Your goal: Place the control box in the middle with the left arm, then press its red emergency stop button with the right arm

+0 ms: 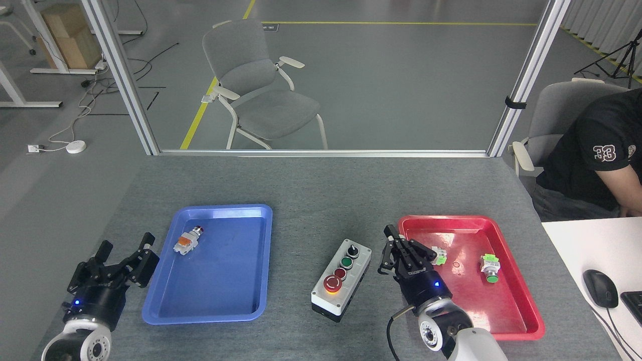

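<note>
Control box [341, 279] stands on the bare grey felt tabletop [311, 200], between the two trays and touched by neither gripper. Placement step judged done; the press with the right arm is the step in hand.

Left to right:

- Left gripper [120, 258]: at the left edge of the table, beside the blue tray [251, 315], well apart from the box. Claws spread open, nothing held.
- Blue tray: holds one small white-and-orange push-button part [186, 242] near its far left corner. Not a task item.
- Control box: oblong, angled, with its far end leaning right. Row from far to near: black knob [352, 249], green button [346, 261], small red button [340, 273], then the red emergency stop button [332, 284] at the near end, over a yellow collar.
- Right gripper [404, 250]: just right of the box, over the left rim of the red tray [526, 331]. Claws drawn close together, nothing between them. Not yet over the button.
- Red tray: two loose green-and-white parts; one [439, 255] partly hidden behind the gripper, the other [489, 265] in clear view.
- A person in a black shirt [597, 155] sits at far right, off the work area.

Next move, as judged: carry the right gripper left and toward the near end of the box, centre the closed tips over the mushroom head, then push straight down. Risk: an off-centre push could tip or slide the unheld box, or catch the small red button just beside it.
</note>
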